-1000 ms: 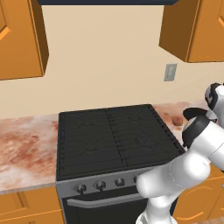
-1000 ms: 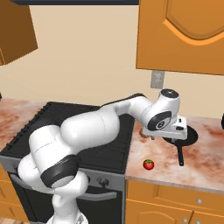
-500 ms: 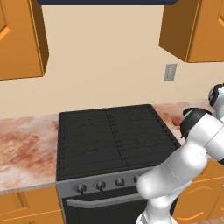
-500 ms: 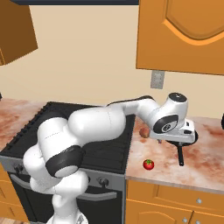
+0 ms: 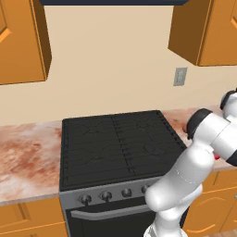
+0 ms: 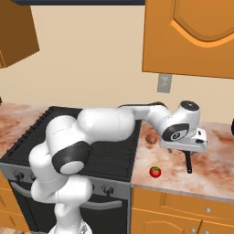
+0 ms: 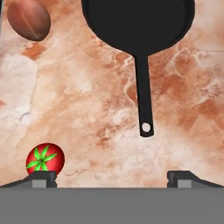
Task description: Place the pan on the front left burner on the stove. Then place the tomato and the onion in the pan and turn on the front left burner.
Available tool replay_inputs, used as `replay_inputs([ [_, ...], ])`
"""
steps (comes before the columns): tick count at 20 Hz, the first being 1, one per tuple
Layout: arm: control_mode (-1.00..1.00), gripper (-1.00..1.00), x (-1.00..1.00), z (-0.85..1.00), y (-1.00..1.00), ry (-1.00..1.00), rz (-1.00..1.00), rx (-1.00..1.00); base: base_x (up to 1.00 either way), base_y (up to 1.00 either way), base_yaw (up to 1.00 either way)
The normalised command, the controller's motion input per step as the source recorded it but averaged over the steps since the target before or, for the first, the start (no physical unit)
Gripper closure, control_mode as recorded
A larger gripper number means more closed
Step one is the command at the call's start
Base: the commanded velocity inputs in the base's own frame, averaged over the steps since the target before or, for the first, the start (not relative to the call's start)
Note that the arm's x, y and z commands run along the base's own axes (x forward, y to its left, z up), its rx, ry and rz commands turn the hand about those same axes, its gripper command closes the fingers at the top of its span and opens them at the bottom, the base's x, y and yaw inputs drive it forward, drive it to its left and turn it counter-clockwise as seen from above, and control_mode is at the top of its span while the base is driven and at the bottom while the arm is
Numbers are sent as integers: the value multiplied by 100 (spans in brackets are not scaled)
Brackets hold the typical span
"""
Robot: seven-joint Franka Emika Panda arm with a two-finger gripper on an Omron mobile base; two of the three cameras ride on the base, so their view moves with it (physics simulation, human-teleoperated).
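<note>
Well over on the marbled desk (image 6: 215, 169) right of the stove (image 6: 109, 157), the pan (image 7: 138, 19) lies flat, handle pointing back toward the pincer (image 7: 111, 177), which hangs above it spread wide, pinching nothing. Left of the pan sits the onion (image 7: 28, 19); the tomato (image 7: 45, 159) rests just beside the pincer's left fingertip (image 7: 43, 177).

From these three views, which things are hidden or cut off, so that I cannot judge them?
- Pan: the hand view's top edge cuts its far rim; in the right base view the hand covers all but the handle.
- Onion: clipped by the hand view's top edge.
- Tomato: in the left base view the arm hides all but a red sliver.
- Gripper: just the fingertips show, spread wide apart.
- Stove knobs: too small to read their settings.
</note>
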Motion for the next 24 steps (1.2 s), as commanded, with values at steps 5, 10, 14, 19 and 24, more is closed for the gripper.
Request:
replay_inputs([
  [5, -100, -100, 7, -19, -10, 0, 0, 0, 0, 0, 0],
  [10, -100, -100, 9, -17, -14, 0, 0, 0, 0, 0, 0],
  [14, -100, -100, 14, -15, -11, 0, 1, 0, 0, 0, 0],
  [19, -100, -100, 16, -11, -12, 1, 2, 0, 0, 0, 0],
  [24, -100, -100, 15, -8, -12, 4, 2, 0, 0, 0, 0],
])
